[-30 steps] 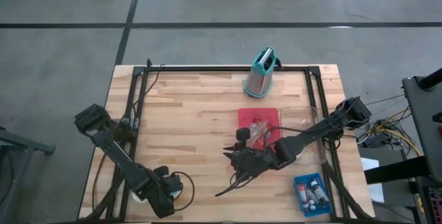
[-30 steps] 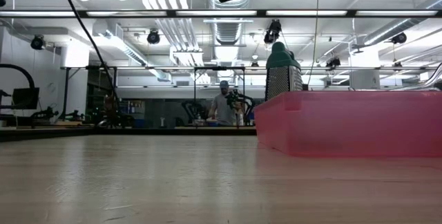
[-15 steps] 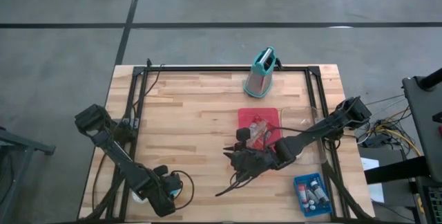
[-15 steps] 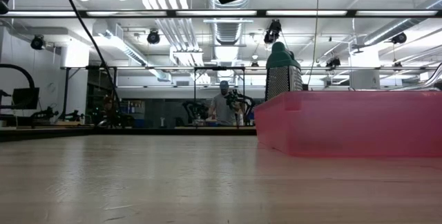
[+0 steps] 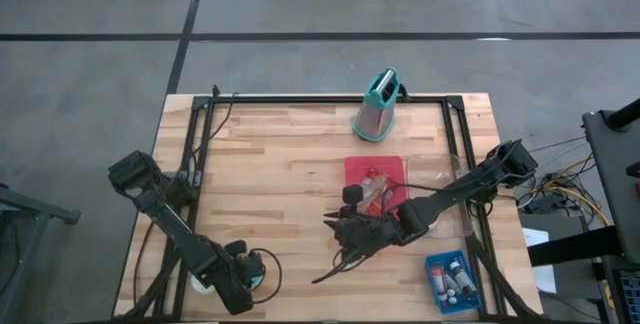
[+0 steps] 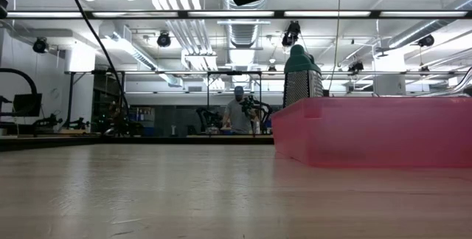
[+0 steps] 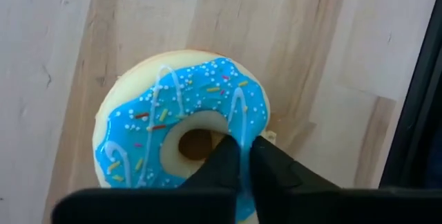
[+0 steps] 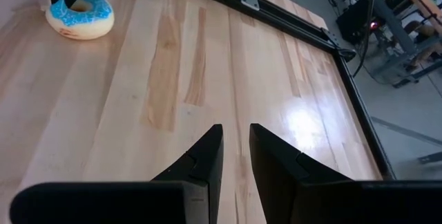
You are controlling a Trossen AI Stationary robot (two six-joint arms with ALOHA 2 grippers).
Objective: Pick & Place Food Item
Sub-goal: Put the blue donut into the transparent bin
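A donut with blue icing and sprinkles [image 7: 173,120] lies flat on the wooden table near its front left corner. It also shows in the right wrist view [image 8: 79,15]. In the high view my left arm covers it. My left gripper [image 7: 245,156], seen in the high view [image 5: 240,276], stands over the donut, pointing down and shut on its ring. My right gripper [image 8: 236,137] hovers over the table's middle right [image 5: 338,229], just in front of the red tray [image 5: 375,169]. It points toward the donut, has a narrow gap between its fingers, and is empty. My left gripper comes at the donut from above. One fingertip [image 7: 226,156] is at the edge of the donut's hole and the other [image 7: 266,158] is at the ring's outer side. A narrow strip of the iced ring [image 7: 244,141] shows between them. The donut rests flat on the table.
The red tray [image 6: 372,132] holds some wrapped items. A teal-handled grater [image 5: 377,104] stands at the far edge. A blue box of small items [image 5: 450,282] sits at the front right. A black frame rail [image 5: 200,164] runs along the sides. A person stands far off in the room [image 6: 237,113].
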